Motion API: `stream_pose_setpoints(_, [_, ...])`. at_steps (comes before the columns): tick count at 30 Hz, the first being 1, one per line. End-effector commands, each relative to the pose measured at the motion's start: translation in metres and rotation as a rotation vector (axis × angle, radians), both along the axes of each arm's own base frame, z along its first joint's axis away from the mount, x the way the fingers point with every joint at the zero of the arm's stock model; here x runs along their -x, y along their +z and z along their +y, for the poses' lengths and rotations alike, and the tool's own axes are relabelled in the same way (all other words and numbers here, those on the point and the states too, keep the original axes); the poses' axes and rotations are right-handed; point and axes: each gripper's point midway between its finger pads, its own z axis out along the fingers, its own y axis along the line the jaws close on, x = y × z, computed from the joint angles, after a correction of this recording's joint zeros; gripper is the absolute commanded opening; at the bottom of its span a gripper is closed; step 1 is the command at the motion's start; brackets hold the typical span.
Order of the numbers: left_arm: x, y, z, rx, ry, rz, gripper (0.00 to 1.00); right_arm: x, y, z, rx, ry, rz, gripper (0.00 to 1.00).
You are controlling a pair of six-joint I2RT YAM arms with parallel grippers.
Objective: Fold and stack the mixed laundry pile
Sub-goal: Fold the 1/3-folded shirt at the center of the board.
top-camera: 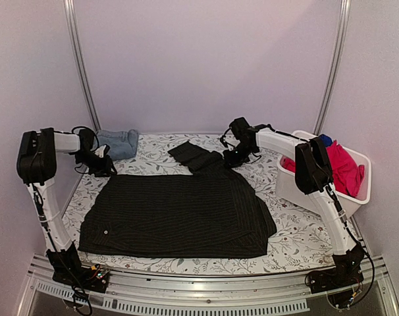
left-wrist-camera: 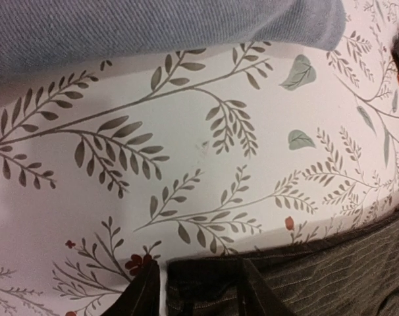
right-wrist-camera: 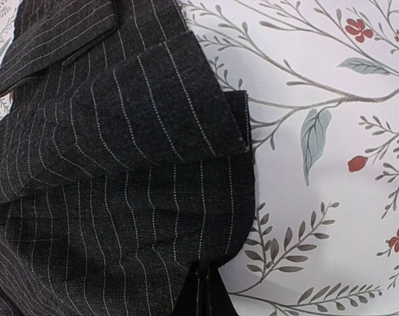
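Hidden and cropped
My left claw (top-camera: 106, 168) blurs against the pinstriped shirt (top-camera: 180, 210), opening unreadable; the denim piece (left-wrist-camera: 153, 26) runs off my left wrist view's top edge.

From high above its near edge, you look down on the whole black striped shirt (top-camera: 176, 214). Your wrist views sit very close over its far corners, left and right. All three share the shirt.
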Motion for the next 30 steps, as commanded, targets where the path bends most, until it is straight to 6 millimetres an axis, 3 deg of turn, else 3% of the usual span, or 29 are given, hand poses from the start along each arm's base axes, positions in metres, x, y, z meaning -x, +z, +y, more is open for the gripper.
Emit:
stream_pose_setpoints(1, [0.001, 0.005, 0.001, 0.012, -0.010, -0.035, 0.37, 0.004, 0.000, -0.006, 0.004, -0.016, 0.029, 0.00])
stream_pose_setpoints(6, [-0.007, 0.011, -0.009, 0.073, -0.027, -0.060, 0.23, 0.004, -0.001, -0.008, 0.007, -0.017, 0.033, 0.00])
stream_pose_setpoints(10, [-0.013, 0.016, -0.012, 0.097, -0.027, -0.074, 0.00, 0.003, 0.004, -0.008, 0.003, -0.014, 0.022, 0.00])
stream_pose_setpoints(22, [-0.019, 0.044, -0.015, 0.119, -0.023, -0.128, 0.00, -0.003, 0.042, -0.007, -0.027, -0.027, -0.043, 0.00])
stream_pose_setpoints(30, [-0.017, 0.064, -0.017, 0.107, -0.022, -0.184, 0.00, 0.005, 0.062, -0.012, -0.038, -0.030, -0.063, 0.00])
